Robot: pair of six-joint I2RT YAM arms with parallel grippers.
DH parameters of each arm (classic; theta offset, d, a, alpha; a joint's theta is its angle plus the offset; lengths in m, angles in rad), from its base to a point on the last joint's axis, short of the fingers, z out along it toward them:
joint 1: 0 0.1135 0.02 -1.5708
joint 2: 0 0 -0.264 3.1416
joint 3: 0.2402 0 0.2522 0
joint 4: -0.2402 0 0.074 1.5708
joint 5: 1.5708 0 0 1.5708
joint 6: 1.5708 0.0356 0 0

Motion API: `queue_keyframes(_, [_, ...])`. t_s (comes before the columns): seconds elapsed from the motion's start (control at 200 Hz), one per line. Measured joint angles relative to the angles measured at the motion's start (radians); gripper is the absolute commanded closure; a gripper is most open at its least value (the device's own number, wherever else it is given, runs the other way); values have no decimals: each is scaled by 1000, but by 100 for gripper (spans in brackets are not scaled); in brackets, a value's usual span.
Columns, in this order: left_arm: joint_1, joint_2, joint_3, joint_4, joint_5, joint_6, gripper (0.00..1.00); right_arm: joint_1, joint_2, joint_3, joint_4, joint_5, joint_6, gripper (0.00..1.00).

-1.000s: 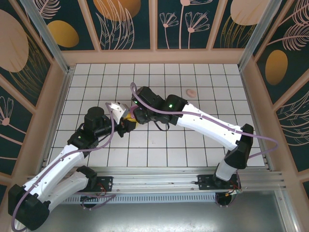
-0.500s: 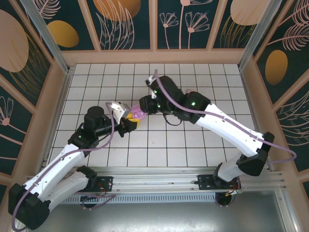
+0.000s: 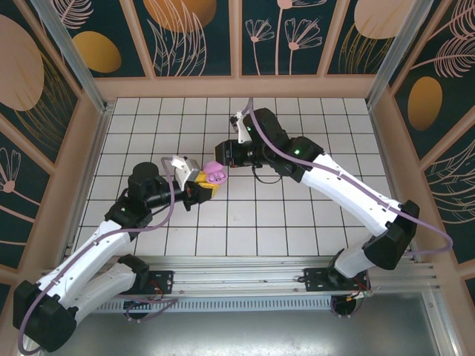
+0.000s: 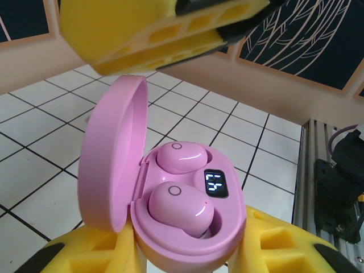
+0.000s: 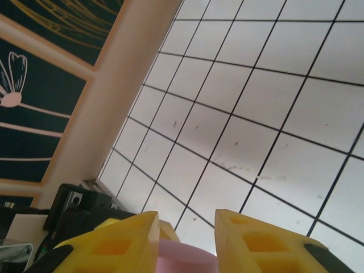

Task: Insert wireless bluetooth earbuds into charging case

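The left gripper (image 3: 202, 187) is clamped on the base of the pink charging case (image 4: 190, 236), one yellow finger on each side, and holds it off the tiled floor (image 5: 273, 114) with its lid (image 4: 111, 165) swung up and open. The right gripper (image 5: 186, 219) hangs just above the lid with its jaws a narrow way apart and nothing between them; the case's pink rim shows past the gap. Inside the case both earbuds (image 4: 179, 207) lie in their wells, one behind the other, beside a small lit display (image 4: 215, 183). No well in this case stands empty, so the inserting looks done. The near earbud may sit slightly proud, though that is hard to tell. What appears left is to check the seating and perhaps shut the lid.
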Motion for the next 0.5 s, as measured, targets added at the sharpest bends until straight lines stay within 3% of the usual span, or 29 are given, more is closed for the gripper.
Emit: queue_keyframes(0.5, [0,19,10,22,-4,-4,100,7,-149,-166,7,-59,5,66])
